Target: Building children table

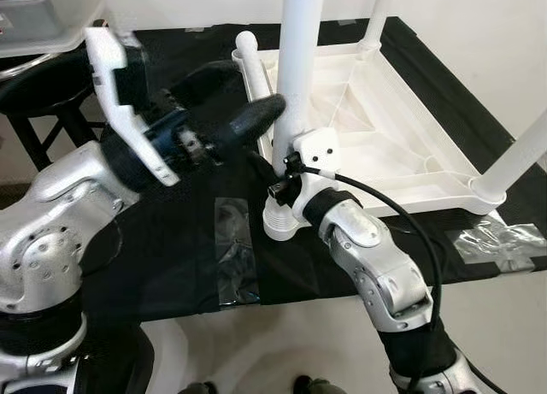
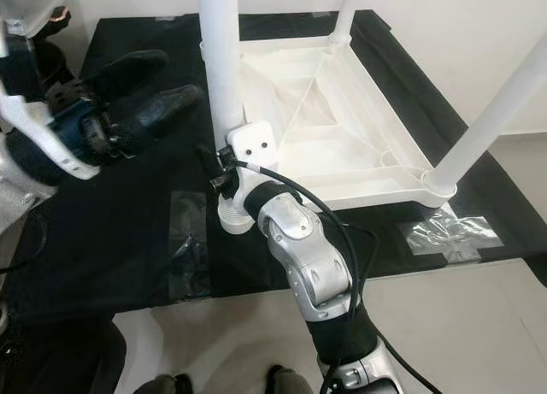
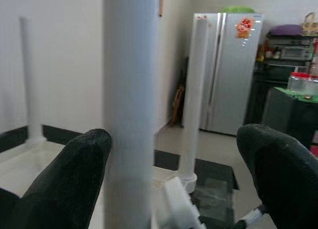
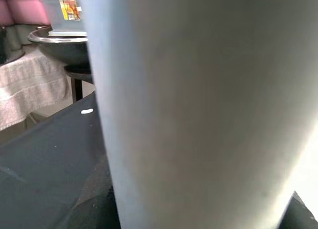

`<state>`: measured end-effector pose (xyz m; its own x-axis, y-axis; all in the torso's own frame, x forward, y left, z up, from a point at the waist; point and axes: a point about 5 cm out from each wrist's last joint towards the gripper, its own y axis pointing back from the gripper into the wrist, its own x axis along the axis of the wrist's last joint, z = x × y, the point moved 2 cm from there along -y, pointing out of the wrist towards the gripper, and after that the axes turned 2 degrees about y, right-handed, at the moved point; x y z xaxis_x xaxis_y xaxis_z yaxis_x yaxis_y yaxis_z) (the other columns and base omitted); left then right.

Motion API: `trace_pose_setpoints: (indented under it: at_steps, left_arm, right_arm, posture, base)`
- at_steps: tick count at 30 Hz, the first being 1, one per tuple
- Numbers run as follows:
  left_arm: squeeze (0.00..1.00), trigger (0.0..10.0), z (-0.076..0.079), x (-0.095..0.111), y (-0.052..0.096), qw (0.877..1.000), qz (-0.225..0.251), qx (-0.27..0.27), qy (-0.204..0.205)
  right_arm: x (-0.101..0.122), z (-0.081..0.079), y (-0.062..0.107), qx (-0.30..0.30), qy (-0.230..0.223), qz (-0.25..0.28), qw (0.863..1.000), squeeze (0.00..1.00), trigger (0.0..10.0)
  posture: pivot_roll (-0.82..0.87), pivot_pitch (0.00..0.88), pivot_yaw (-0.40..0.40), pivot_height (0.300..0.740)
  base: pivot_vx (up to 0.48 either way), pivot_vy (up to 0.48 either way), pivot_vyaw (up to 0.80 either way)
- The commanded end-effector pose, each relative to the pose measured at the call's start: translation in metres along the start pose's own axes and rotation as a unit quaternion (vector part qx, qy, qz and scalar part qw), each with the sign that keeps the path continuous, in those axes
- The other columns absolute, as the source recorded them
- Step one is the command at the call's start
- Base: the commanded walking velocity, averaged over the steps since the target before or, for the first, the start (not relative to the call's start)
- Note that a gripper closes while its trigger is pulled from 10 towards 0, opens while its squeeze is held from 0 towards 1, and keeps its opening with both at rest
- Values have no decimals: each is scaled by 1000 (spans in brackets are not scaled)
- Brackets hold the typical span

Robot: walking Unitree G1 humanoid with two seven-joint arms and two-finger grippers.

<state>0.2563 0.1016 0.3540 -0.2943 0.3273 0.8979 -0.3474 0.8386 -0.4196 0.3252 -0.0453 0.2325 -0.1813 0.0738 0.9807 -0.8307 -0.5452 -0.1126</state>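
My right gripper (image 2: 229, 167) is pressed against the upright table leg (image 2: 220, 61), its grip hidden, while my left gripper (image 2: 158, 82), fingers spread and empty, moves toward it.

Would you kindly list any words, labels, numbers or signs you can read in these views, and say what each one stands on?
No text can be read in any view.
Red and orange sticker on the silver fridge door: too blurred to read.
Yellow and red label on the clear plastic tub: too small and blurred to read.
White upturned plastic table top and its white tubular legs: no markings.
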Motion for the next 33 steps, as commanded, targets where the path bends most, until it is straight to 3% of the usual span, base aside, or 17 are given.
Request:
trace_pose_setpoints:
  at_steps: [1,2,4,9,16,17,29,33]
  left_arm:
    - [0,10000,0,-6,-3,1000,-11,-5,9]
    - [0,10000,-7,-10,-15,1000,-19,4,7]
    - [0,10000,-7,-10,-15,1000,-19,4,7]
    - [0,10000,-23,-12,-43,999,-38,23,-7]
    - [0,10000,-24,-10,-53,999,-39,9,-14]
    - [0,0,-24,-8,-55,999,-35,4,-12]
    - [0,0,-22,-1,-59,999,-36,-22,-25]
    - [0,0,-21,0,-56,998,-41,-29,-34]
  right_arm:
    - [-37,-5,2,4,-20,-85,996,0,10000]
    - [-35,-6,0,6,-19,-81,996,0,10000]
    - [-35,-6,0,6,-19,-81,996,0,10000]
    - [-31,-11,-3,16,-16,-72,997,0,10000]
    - [-32,-12,-4,19,-15,-71,997,0,10000]
    - [-31,-13,-4,20,-14,-71,997,0,10000]
    - [-23,-11,-5,47,-11,-48,998,0,10000]
    - [-13,6,-5,65,-9,-31,997,0,10000]
  posture:
    - [21,195,-7,740]
    - [18,191,-3,740]
    - [18,191,-3,740]
    - [13,180,9,740]
    - [9,174,13,740]
    - [7,170,12,740]
    - [9,168,6,740]
    - [11,176,3,740]
  base:
    - [0,0,0]
    - [0,0,0]
    - [0,0,0]
    - [0,0,0]
    - [0,0,0]
    - [0,0,0]
    - [0,0,0]
    - [0,0,0]
